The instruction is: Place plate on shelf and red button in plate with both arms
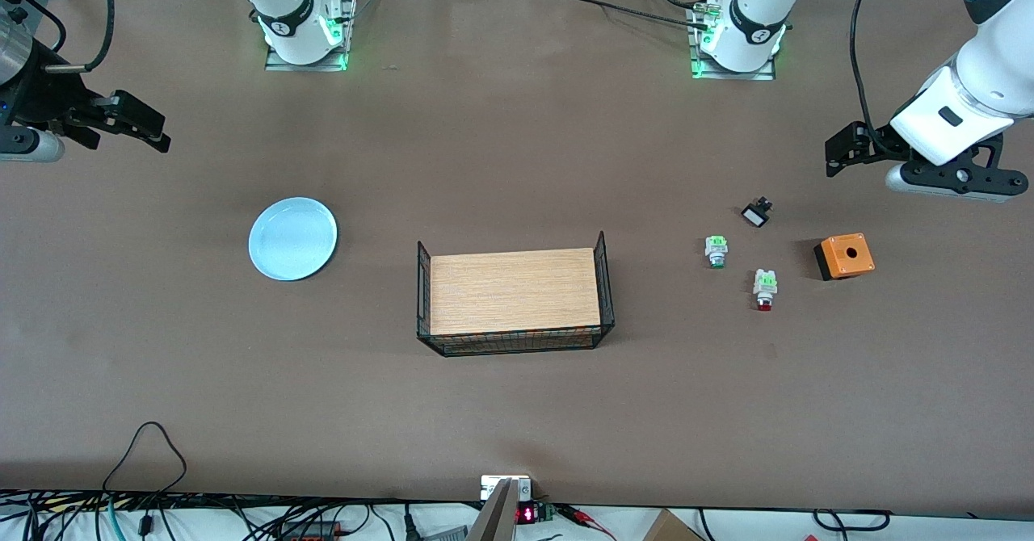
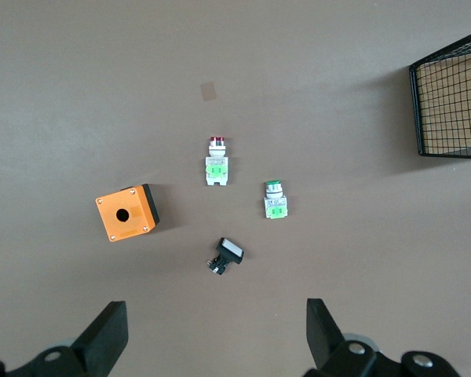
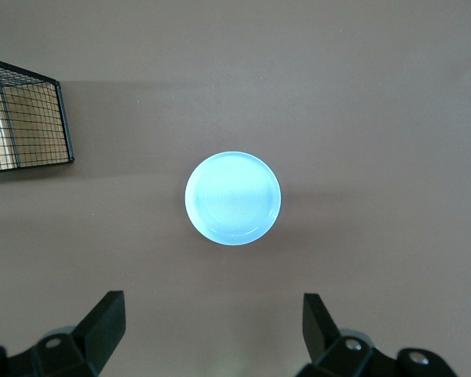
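Both pairs of jaws stand wide apart and hold nothing, so no part of the task is done. The left gripper (image 1: 840, 157) hangs over bare table toward its own end, the right gripper (image 1: 141, 125) likewise at its end. Taking the wire basket (image 1: 607, 283) as landmark: the plate (image 1: 292, 238) lies toward the right arm's end of it, the red button (image 1: 765, 289) toward the left arm's end, beside the orange box (image 1: 844, 256). Both pickups and placements remain.

Wide brown table (image 1: 501, 412), evenly lit, tangled cables (image 1: 161, 517) along its near edge, metal framing above
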{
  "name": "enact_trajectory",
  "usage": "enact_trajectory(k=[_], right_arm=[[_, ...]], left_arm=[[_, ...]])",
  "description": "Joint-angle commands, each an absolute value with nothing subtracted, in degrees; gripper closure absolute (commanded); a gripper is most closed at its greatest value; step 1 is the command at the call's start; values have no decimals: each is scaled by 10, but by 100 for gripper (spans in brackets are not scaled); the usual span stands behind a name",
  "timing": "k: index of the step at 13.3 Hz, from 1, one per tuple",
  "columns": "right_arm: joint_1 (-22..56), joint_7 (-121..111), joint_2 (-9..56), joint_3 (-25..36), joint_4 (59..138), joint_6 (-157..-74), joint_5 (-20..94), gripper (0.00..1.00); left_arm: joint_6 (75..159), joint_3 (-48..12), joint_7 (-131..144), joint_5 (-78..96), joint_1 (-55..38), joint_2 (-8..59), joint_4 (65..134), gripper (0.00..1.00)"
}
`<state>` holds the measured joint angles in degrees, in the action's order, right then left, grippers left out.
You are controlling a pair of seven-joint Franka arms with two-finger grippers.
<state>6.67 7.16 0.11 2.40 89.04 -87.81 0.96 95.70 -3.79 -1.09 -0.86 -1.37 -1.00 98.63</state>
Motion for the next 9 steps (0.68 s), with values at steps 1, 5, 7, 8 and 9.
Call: enact_trajectory(k=[1, 5, 7, 8, 9], right_arm=[[62, 70, 5, 20, 876, -863, 3, 0], [62, 73, 14, 21, 882, -867, 4, 0], [65, 68, 15, 21, 894, -860, 3, 0], [69, 65, 12, 19, 904, -859, 2, 0], [73, 66, 11, 18, 913, -856, 3, 0]], left_arm=[[949, -36, -23, -4, -15, -9, 979, 0], [949, -36, -23, -4, -15, -9, 979, 0], [949, -36, -23, -4, -15, -9, 978, 0], [949, -36, -23, -4, -15, -9, 979, 0], [948, -36, -23, -4, -15, -9, 979, 0]])
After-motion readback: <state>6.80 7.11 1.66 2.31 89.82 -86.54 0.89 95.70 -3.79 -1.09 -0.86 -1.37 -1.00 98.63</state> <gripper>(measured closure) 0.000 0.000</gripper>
